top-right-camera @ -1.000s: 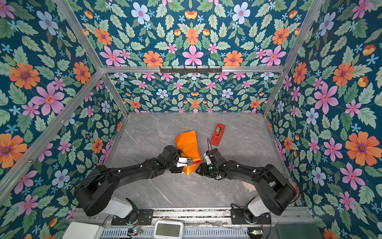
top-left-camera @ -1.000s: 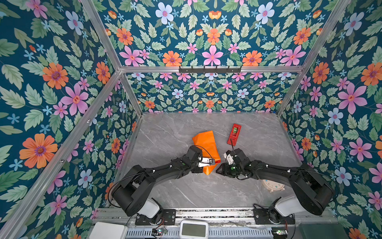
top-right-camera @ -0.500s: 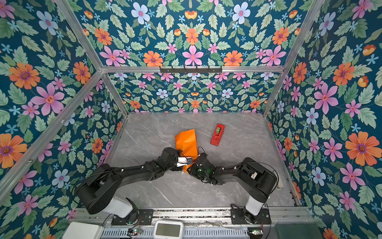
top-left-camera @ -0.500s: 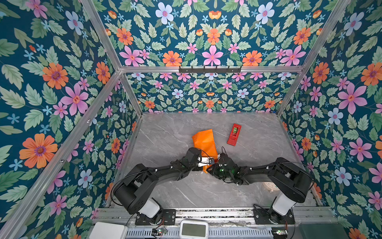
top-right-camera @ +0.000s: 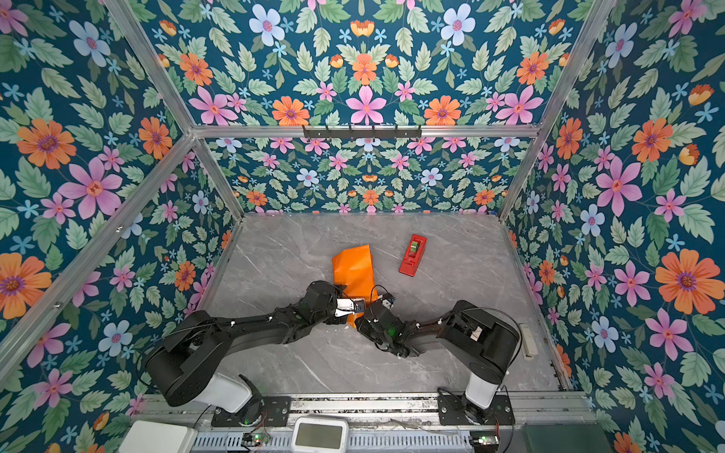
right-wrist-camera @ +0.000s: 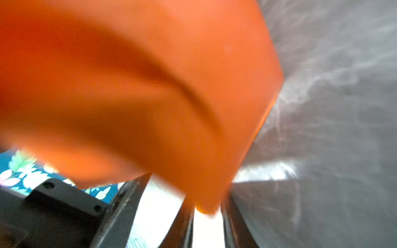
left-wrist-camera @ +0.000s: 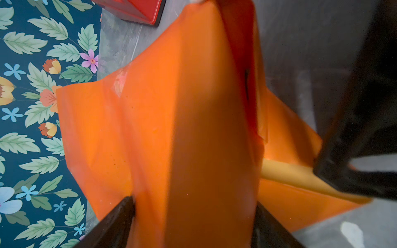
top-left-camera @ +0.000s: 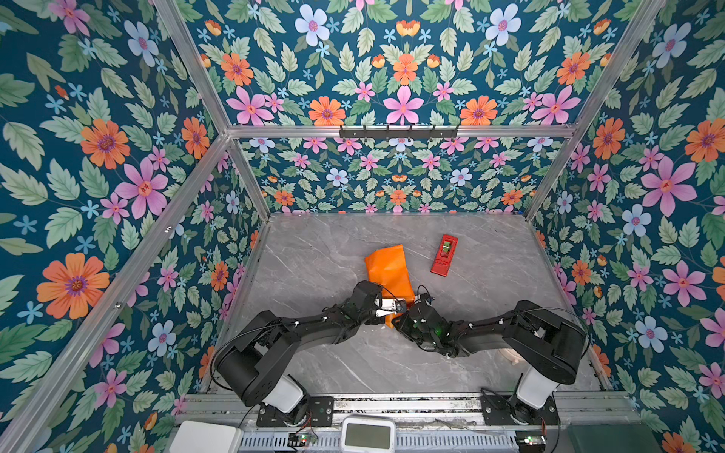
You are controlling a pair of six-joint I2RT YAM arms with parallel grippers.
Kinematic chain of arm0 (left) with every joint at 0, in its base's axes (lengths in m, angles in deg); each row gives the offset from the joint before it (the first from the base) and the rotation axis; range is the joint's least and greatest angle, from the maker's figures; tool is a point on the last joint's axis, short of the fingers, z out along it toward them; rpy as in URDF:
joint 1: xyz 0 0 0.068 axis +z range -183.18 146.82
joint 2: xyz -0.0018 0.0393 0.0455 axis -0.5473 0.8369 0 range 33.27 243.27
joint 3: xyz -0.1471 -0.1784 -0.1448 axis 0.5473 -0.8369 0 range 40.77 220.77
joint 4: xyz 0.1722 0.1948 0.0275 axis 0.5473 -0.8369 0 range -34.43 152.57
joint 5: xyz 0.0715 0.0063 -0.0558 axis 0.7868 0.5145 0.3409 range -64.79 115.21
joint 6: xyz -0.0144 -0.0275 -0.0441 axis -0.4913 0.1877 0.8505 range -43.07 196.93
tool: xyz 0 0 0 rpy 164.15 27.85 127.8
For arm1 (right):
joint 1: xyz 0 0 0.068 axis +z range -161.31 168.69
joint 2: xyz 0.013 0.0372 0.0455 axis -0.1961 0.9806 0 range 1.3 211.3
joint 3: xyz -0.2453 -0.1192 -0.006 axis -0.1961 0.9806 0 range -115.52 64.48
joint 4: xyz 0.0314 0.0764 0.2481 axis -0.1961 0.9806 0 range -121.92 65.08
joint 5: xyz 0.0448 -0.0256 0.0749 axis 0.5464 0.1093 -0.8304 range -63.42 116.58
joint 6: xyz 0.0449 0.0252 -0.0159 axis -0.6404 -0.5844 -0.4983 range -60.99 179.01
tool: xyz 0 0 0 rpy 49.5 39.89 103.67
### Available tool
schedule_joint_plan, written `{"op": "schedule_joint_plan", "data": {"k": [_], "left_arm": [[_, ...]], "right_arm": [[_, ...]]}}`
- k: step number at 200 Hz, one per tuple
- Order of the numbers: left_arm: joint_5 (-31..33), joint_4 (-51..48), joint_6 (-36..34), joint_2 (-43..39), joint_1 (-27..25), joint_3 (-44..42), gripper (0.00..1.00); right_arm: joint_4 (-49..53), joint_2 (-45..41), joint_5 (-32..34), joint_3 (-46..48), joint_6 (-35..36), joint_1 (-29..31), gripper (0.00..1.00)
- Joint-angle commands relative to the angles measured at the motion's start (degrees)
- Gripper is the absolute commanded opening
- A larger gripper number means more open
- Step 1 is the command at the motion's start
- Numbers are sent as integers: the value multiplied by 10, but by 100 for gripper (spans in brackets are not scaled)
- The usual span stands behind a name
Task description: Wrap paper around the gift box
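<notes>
grey marble tabletop (top-left-camera: 314, 353) under flowered walls. nearest the bases, right gripper (right-wrist-camera: 207, 214): swung in from beside the parcel within the last second, elbow folded back, and now narrowed to a pinch on the near tip of the paper (top-left-camera: 386, 266). just beyond, left gripper (left-wrist-camera: 193, 216): fingers spread wide and clamped across the folded orange paper, barely shifted. strip of yellow underside showing at the loose flap. no sight of the gift box; likely hidden inside the folded paper at mid-table. probably means the near flap is about to be pulled over and folded shut. farther back and well apart, red gadget (top-left-camera: 444, 255), untouched.
</notes>
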Motion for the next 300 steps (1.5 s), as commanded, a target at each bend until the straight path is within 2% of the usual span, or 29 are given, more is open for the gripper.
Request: {"op": "schedule_joint_plan", "data": {"k": [1, 23, 38, 111, 165, 219, 258, 300], "left_arm": [[-17, -28, 3, 1, 0, -2, 82], [-19, -25, 3, 0, 0, -3, 82], [-20, -23, 4, 0, 0, -4, 82], [-27, -16, 9, -6, 1, -9, 82], [-33, -15, 14, -8, 2, -9, 82], [-35, -14, 20, -10, 3, -8, 82], [-50, -9, 35, -19, 4, -9, 82], [-93, 20, 66, -61, 5, -21, 89]], "right_arm": [[129, -8, 50, -2, -17, 15, 25], [187, -25, 93, -13, -25, 33, 25], [199, -19, 96, -25, -20, 36, 25], [162, 36, 94, -41, -23, 37, 28], [148, 57, 103, -37, -42, 37, 16], [120, 36, 117, -34, -9, 37, 0], [100, 22, 115, -31, 12, 36, 0], [56, -5, 99, -6, 22, 33, 0]]}}
